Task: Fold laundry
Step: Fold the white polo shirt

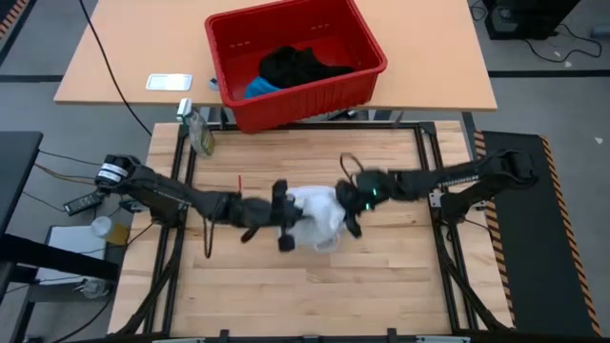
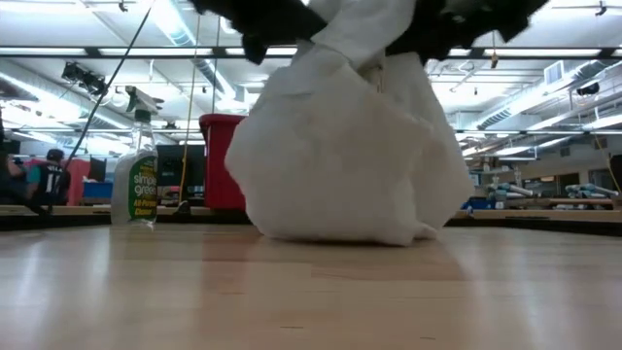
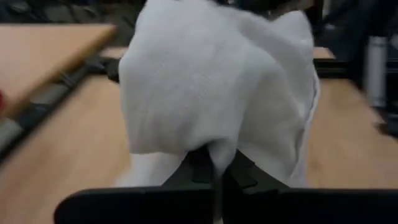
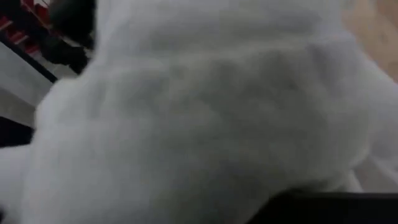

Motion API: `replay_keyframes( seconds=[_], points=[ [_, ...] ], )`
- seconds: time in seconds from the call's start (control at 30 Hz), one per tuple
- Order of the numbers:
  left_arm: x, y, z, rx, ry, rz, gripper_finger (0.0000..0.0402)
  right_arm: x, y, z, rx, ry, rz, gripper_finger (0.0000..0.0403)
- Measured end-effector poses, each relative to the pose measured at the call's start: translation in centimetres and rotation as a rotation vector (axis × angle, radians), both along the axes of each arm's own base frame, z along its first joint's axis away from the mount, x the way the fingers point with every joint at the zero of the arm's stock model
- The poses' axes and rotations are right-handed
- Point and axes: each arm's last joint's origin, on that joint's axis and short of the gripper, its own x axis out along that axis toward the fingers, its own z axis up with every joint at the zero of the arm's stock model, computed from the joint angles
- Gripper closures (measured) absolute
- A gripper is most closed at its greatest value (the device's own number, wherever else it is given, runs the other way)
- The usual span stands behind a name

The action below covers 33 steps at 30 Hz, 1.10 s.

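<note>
White cloth, the white garment [image 1: 317, 216], is bunched up mid-surface [image 1: 381, 286] with both arms on it, its bottom resting on the wood in the low view. Biggest risk imo: it's a lump, not spread flat, so pulling apart now could drag it or fold in wrinkles, and a thin pinch could slip. Left end effector [image 1: 283, 221] comes in from 9 o'clock, clenched on a fold of it. Right end effector [image 1: 353, 203] reaches in from 3 o'clock, buried in cloth, can't tell its grip. Farther back at 12, the black one [image 1: 297, 65] and blue one [image 1: 259, 88] sit in the red basket [image 1: 367, 78].
</note>
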Motion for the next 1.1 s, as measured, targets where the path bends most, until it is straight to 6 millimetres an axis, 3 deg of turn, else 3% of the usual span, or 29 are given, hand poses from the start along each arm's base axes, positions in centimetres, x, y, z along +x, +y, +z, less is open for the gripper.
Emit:
replay_keyframes(
  seconds=[0.3,0.5,0.67,0.8,0.93,1.1],
  points=[
    [-2.4,-3.2,-4.0,-0.140,0.101,-0.041,0.0396,0.0,5.6,-5.4,0.069,0.068,-0.072,0.0385],
    [-3.3,-3.2,-5.6,-0.217,0.160,0.001,0.0394,1.2,7.3,-8.7,0.163,0.119,-0.125,0.0385],
    [-3.4,-2.4,-6.0,-0.299,0.200,0.081,0.0394,1.6,6.5,-8.4,0.268,0.112,-0.240,0.0385],
    [-3.0,-1.3,-4.5,-0.308,0.171,0.114,0.0393,1.1,5.2,-6.6,0.363,0.117,-0.334,0.0385],
    [-2.5,0.6,-2.5,-0.311,0.146,0.177,0.0393,0.1,3.9,-5.1,0.407,0.135,-0.427,0.0385],
    [-2.6,3.4,-2.7,-0.301,0.231,0.290,0.0393,-0.9,2.3,-5.0,0.508,0.239,-0.590,0.0385]
  ],
)
